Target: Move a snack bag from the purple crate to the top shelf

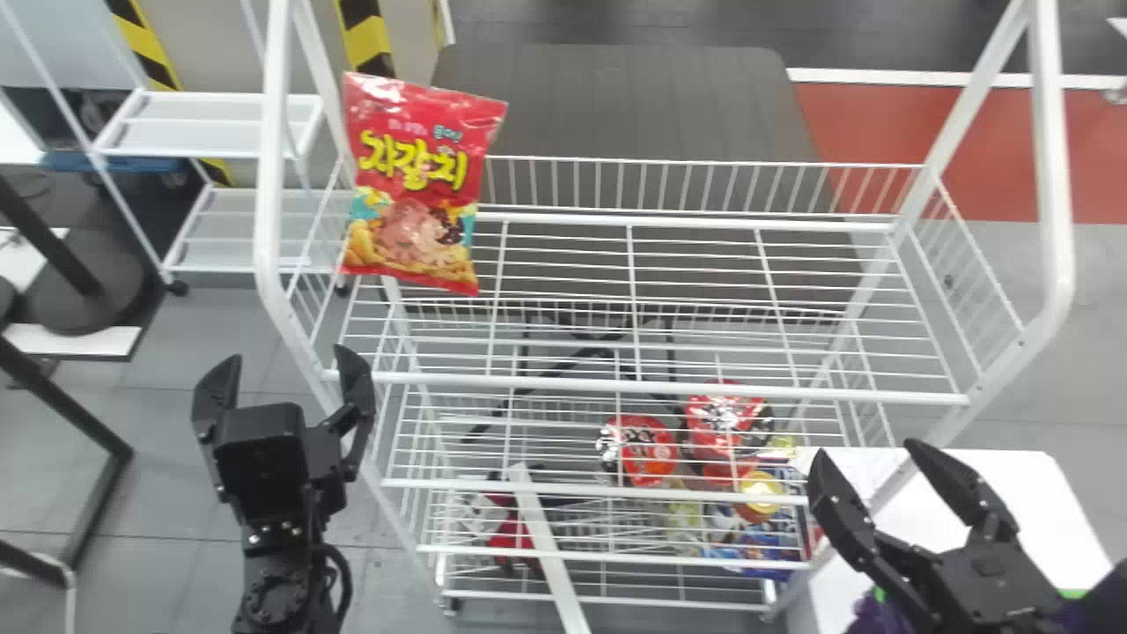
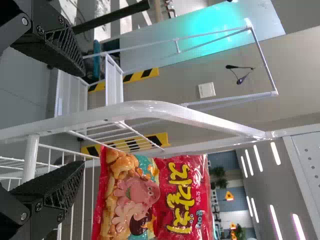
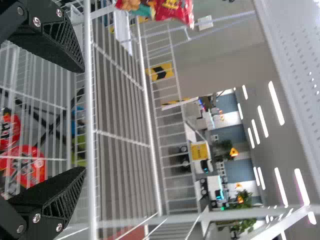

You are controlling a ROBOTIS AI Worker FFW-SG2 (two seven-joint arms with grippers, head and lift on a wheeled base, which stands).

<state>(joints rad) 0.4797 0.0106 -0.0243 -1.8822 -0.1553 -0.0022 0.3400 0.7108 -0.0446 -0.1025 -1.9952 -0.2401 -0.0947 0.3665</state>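
Note:
The red snack bag [image 1: 421, 189] stands upright at the left end of the top shelf [image 1: 634, 220], its printed front toward me. My left gripper [image 1: 286, 357] is open, nearer than the bag and just outside the rack's left post. In the left wrist view the same snack bag [image 2: 155, 197] lies beyond my left gripper [image 2: 84, 118], not touching it. At the rack's lower right, my right gripper [image 1: 865, 449] is open and empty; the right wrist view shows the right gripper [image 3: 84, 119] facing the shelf wires. Purple parts, perhaps the purple crate [image 1: 1099, 609], show beneath the right arm, mostly hidden.
Red round packages [image 1: 647, 449] and other goods sit on the lower shelves. White posts frame the rack on both sides. A white tabletop [image 1: 1030, 502] is at the right, and a smaller white rack [image 1: 207, 123] stands behind at the left.

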